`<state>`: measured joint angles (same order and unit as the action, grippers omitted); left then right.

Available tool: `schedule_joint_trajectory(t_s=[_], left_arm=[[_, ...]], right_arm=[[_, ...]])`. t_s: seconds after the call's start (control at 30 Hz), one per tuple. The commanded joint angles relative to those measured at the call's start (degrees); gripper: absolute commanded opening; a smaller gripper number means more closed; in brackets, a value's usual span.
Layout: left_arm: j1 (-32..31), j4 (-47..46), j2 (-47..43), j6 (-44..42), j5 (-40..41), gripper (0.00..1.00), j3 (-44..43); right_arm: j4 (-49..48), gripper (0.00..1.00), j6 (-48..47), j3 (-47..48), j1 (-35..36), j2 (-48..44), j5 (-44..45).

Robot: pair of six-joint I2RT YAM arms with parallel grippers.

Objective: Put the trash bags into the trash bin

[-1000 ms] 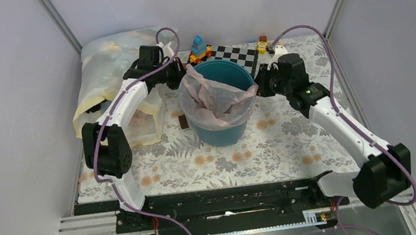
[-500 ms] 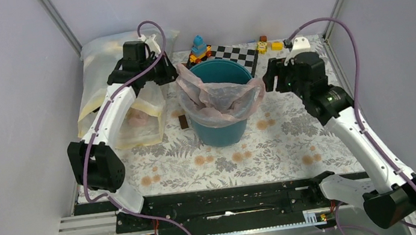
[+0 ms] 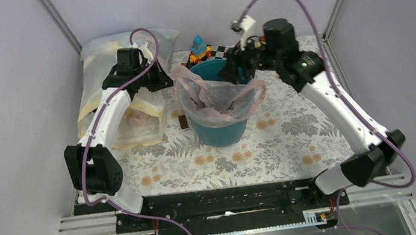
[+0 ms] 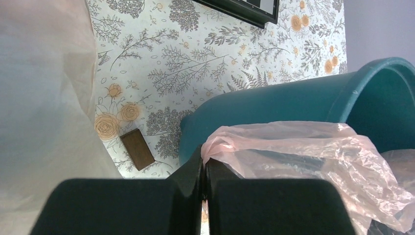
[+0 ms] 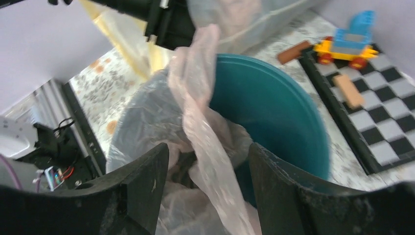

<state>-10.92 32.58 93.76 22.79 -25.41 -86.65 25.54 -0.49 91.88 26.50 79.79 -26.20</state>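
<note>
Trash bag (image 3: 218,95): you have the pale pink film sitting inside the bin, with its mouth draped over the near and side rims. One edge is drawn out past the left rim.
Trash bin (image 3: 226,132): the teal bucket stands upright mid-table, closer to the far edge.
Left gripper (image 4: 203,164): its fingers are pressed together, pinching the bag's edge just outside the bin's left rim.
Right gripper (image 5: 205,152): your fingers are spread wide above the bin's far rim. A strip of pink film hangs between them, and you cannot tell whether it touches either finger.
Brown block (image 3: 183,121): it lies flat on the table just left of the bin.
Clear sack (image 3: 98,62): it slumps in the far-left corner.
Toy car (image 5: 350,41) and checkered board (image 5: 381,98): both are at the far edge, behind the bin.
</note>
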Motion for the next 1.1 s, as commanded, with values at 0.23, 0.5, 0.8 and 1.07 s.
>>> schedule_joint_trajectory(t_s=[0.23, 0.5, 0.8, 1.07], left_arm=[[0.3, -1.6, -4.9, -1.1, 0.4, 0.00, 0.8], [0.5, -1.3, -4.3, -1.3, 0.6, 0.00, 0.4], [1.3, -0.9, -3.2, -1.6, 1.3, 0.00, 0.2], [1.6, -0.8, -2.0, -1.1, 0.2, 0.00, 0.1]], right_arm=[[11.5, 0.60, -8.1, 16.0, 8.4, 16.0, -0.4], [14.3, 0.36, -10.3, 18.3, 8.7, 19.2, -0.1], [9.5, 0.00, -9.1, 18.5, 8.6, 19.1, 6.6], [7.0, 0.00, -5.1, 26.8, 4.4, 24.5, 12.2]])
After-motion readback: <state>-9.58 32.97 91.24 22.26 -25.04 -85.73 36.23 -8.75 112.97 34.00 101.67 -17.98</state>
